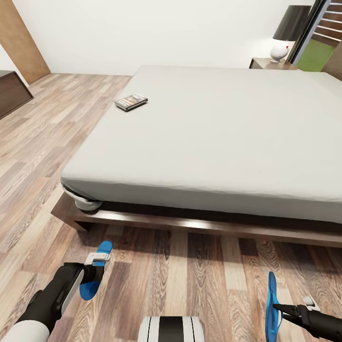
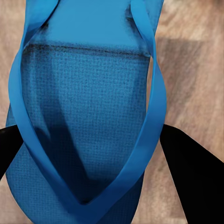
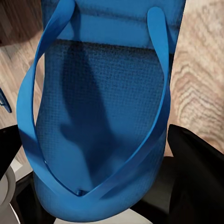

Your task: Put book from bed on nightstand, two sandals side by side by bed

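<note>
Blue foam filled the space between the black fingers of the left gripper, which was clamped on the left sandal low over the wood-plank floor, just in front of the bed's near corner. That sandal lay roughly flat, its long axis running toward the bed frame and leaning a little to the robot's right, one end poking out past the gripper toward the frame. The right gripper was clenched on the right sandal, which stood on edge with its sole nearly vertical and its long axis also pointing at the bed. In both wrist views the thong straps met in a V near the fingers, so each sandal seemed to be pinched at its toe end.

From here the main risk looked like a mismatched pair: the two sandals hung well apart and at different tilts, so if released as they were, the right one would likely topple flat in an unplanned direction, and neither would end up side by side. A pinch on soft foam could also slip during any swing inward.

The book lay flat on the mattress near the bed's left edge, untouched; a nightstand with a lamp stood beyond the far corner.
</note>
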`<state>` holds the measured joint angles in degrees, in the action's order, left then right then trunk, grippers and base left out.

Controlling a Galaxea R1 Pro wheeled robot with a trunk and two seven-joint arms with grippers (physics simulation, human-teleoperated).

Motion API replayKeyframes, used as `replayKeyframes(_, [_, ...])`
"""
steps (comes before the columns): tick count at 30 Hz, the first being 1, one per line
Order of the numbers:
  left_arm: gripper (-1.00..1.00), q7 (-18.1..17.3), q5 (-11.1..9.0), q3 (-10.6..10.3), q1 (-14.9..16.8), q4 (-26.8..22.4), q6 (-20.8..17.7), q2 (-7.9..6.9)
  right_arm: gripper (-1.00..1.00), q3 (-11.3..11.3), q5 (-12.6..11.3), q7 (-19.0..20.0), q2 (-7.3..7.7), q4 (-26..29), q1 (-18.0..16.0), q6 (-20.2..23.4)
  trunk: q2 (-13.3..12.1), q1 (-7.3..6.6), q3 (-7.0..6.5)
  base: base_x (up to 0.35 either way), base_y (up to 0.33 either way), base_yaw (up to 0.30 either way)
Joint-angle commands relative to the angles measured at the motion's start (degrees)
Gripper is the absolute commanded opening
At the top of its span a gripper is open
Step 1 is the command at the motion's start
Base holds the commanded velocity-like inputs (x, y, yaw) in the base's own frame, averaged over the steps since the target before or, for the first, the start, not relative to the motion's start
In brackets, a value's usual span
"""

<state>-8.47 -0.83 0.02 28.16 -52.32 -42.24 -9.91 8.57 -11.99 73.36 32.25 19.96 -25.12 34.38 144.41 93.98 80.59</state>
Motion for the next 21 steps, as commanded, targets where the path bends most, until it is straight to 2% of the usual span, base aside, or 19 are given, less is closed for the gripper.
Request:
replayKeyframes(1, [-1.0, -0.1, -0.1, 0.0, 0.0, -0.1, -0.3, -0.02, -1.0, 0.1, -0.1, 0.1, 0.0, 0.0, 0.0, 0.5, 0.0, -0.01, 0.04, 0.0, 0.0, 0.0])
replayKeyframes(3, [-1.0, -0.1, -0.1, 0.1, 0.0, -0.1, -0.3, -0.02, -1.0, 0.1, -0.1, 0.1, 0.0, 0.0, 0.0, 0.5, 0.0, -0.01, 0.04, 0.0, 0.0, 0.0])
replayKeyframes(21, [-1.0, -0.1, -0.1, 0.0, 0.0, -0.1, -0.3, 0.0, -1.0, 0.1, -0.1, 0.1, 0.0, 0.1, 0.0, 0.5, 0.3, 0.45, 4.03, 0.0, 0.0, 0.0])
